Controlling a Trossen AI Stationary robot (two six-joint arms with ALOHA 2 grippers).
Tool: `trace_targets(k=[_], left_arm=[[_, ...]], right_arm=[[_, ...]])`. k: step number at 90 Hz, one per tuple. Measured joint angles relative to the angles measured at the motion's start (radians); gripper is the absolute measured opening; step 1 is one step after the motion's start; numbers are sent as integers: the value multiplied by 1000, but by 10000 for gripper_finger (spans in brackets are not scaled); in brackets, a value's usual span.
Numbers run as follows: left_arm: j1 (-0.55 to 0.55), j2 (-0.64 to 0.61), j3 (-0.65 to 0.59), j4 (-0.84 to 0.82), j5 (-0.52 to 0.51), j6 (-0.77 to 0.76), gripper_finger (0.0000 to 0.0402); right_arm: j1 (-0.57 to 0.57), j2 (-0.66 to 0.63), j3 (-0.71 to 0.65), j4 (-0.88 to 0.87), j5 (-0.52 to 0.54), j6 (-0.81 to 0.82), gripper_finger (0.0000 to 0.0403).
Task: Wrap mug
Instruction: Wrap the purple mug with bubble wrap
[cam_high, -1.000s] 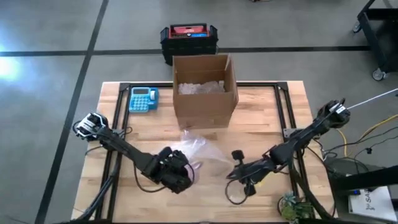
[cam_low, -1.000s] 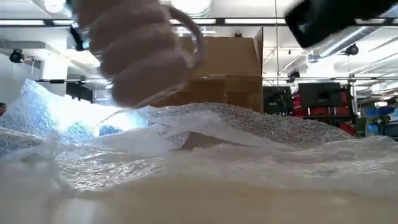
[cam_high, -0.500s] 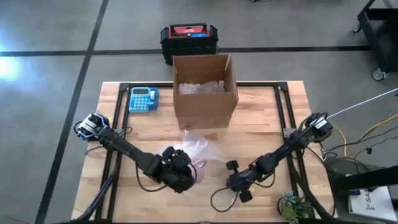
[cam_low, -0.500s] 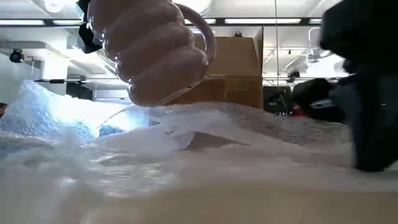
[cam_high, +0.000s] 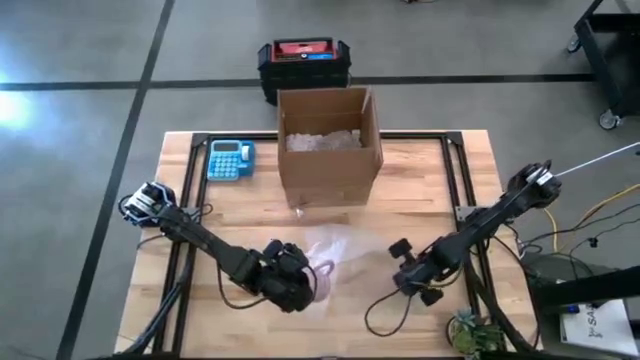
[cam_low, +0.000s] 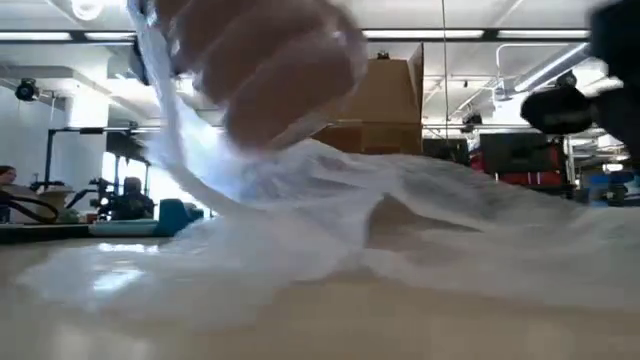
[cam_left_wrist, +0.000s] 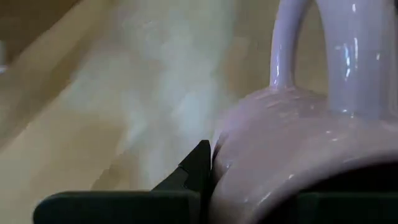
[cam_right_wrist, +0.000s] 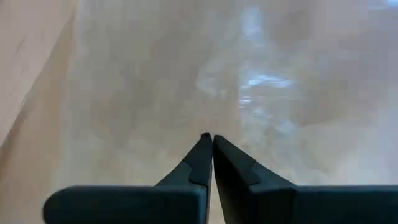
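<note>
- Wrapping barely begun, by my read: pale lilac ceramic mug with ribbed body and loop handle (cam_high: 322, 276) is held by the left end effector (cam_high: 300, 283), clamped on its wall, at the near-left edge of the clear bubble wrap sheet (cam_high: 345, 250).
- Low view shows the mug (cam_low: 265, 75) lifted, with the sheet (cam_low: 400, 220) draped up one side of it; no full turn of wrap around it.
- Left wrist view: mug (cam_left_wrist: 298, 143) fills the right half of the frame, handle upright, dark fingers (cam_left_wrist: 200, 165) pressed against its side.
- Right end effector (cam_high: 400, 262) sits at the sheet's right edge; right wrist view shows its fingertips (cam_right_wrist: 208, 152) pinched together over the film (cam_right_wrist: 249, 81); can't tell if film is caught between them.
- Left to do, as I judge: set mug on sheet, fold or roll film round it.
- Brown cardboard box (cam_high: 330, 145), flaps open, stands behind the sheet on the wooden tabletop (cam_high: 420, 190); holds crumpled whitish packing material (cam_high: 322, 140).
- Blue calculator (cam_high: 231, 158) left of box.
</note>
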Motion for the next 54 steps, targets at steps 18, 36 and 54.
trace_targets(k=[18,36,54], left_arm=[[-2,67,-12,101,104,18,30],[10,167,-5,18,127,-5,30],[13,150,81,-315,62,-43,30]], right_arm=[[1,-18,-13,319,121,3,0],[1,98,-13,474,93,-67,0],[12,256,-14,451,-66,-43,0]])
